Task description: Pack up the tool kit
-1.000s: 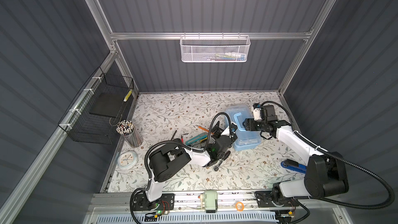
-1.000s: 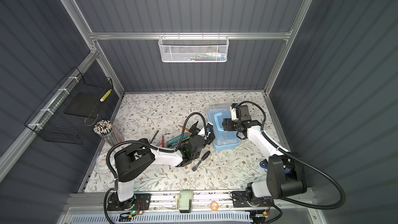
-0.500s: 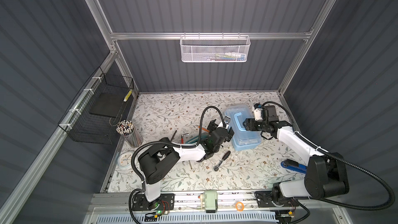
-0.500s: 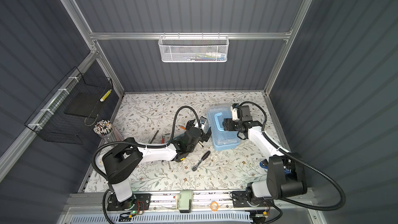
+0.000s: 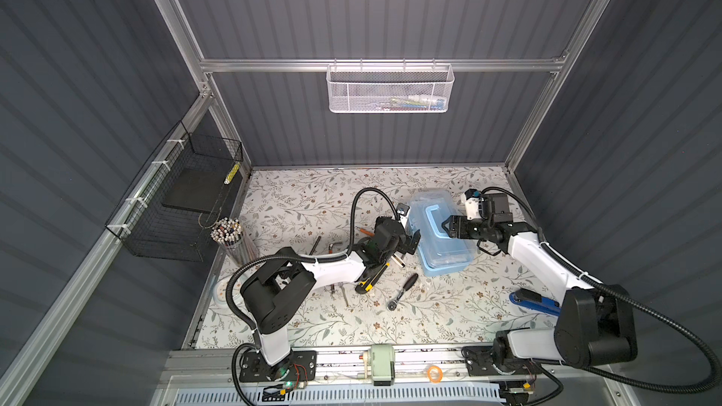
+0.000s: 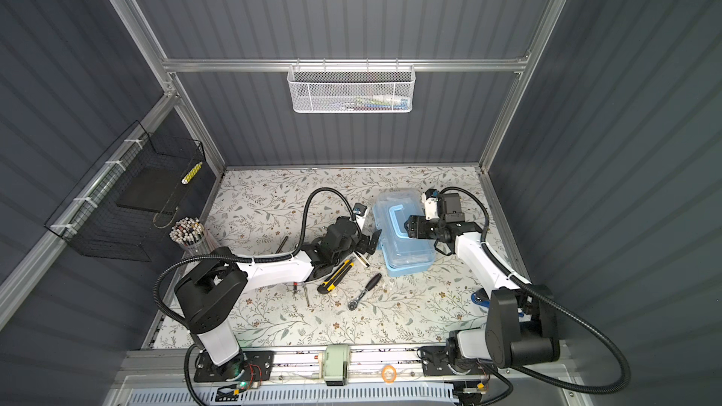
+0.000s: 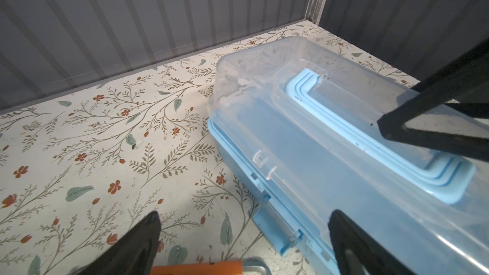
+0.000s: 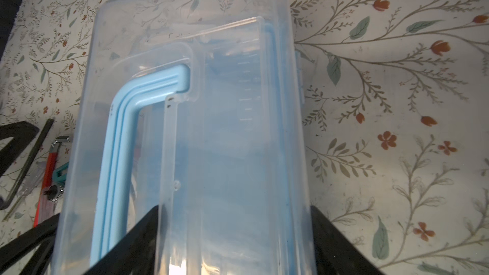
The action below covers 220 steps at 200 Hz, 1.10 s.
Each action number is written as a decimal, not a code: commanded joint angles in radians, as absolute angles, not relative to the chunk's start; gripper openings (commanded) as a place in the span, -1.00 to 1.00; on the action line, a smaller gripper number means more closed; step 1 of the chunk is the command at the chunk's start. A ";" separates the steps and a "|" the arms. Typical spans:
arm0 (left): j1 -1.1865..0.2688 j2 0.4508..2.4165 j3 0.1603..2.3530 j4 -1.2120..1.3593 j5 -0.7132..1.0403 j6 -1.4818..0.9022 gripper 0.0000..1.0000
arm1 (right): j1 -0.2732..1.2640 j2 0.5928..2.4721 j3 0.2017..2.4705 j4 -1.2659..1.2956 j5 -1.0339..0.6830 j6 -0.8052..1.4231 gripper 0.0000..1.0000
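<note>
Sitting on the flowered table [image 5: 312, 205] toward its right rear, the blue box [image 5: 445, 255] has its clear lid [image 8: 225, 128] down and its handle [image 8: 116, 141] folded flat. The right gripper [image 5: 445, 225] hangs over the lid with jaws spread, one finger [image 8: 132, 247] on top beside the handle, its partner at the far long edge; whether they squeeze the lid I cannot tell. The left gripper [image 5: 410, 240] is spread wide and empty, just beside the box's other long side. A yellow-black knife [image 5: 371, 277] and a ratchet [image 5: 402, 290] lie loose on the table near the box
</note>
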<state>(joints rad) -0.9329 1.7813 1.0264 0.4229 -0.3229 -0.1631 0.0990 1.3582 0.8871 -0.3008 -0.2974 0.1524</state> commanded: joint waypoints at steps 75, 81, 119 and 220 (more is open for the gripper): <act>-0.871 1.761 1.049 0.477 -0.026 -0.344 0.99 | -0.035 1.315 0.782 -0.279 -0.597 0.248 0.56; -0.867 1.760 1.053 0.482 -0.001 -0.354 0.99 | -0.042 1.315 0.776 -0.271 -0.608 0.253 0.56; -0.868 1.786 1.105 0.473 0.117 -0.405 1.00 | -0.078 1.320 0.744 -0.206 -0.699 0.293 0.57; -0.867 1.894 1.197 0.580 0.292 -0.579 1.00 | -0.142 1.333 0.673 -0.075 -0.807 0.382 0.59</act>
